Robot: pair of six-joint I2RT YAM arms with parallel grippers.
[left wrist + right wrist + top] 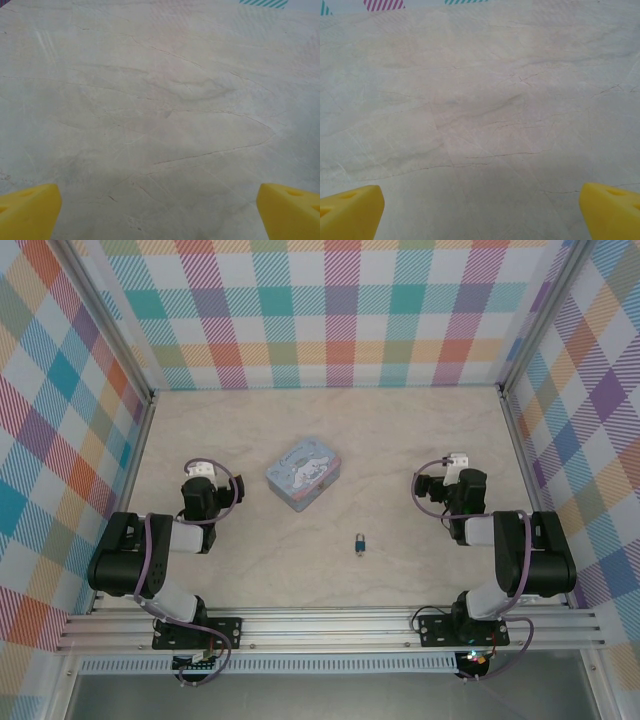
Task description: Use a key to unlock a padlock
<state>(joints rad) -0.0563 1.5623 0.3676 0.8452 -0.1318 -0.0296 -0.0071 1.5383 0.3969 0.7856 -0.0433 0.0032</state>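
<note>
The padlock [359, 543] lies loose on the bench [420, 430] between the two arms, toward the near edge. It sits at about 5 o'clock from the cartoon-printed tin [303, 474] and apart from it. Seen from above, it is roughly at 4 o'clock from the left arm's wrist and at 8 o'clock from the right arm's wrist.

The key cannot be told apart from the padlock at this size. A small pale bit at the padlock's near end may be part of it, but that is uncertain.

The left end effector [159, 210] stands wide, its yellow fingertips [30, 212] at opposite edges of its wrist view with bare bench between them. The right end effector [481, 210] is equally wide and carries nothing.

The padlock is probably rigid metal, light and slick. On this smooth bench it would likely skid or spin if nudged from one side. The safest hold looks to be across the flat sides of the bluish body, leaving the shackle and the keyhole end free. The key, being thin and flat, would be hard to pinch off the surface and best taken by its head.
</note>
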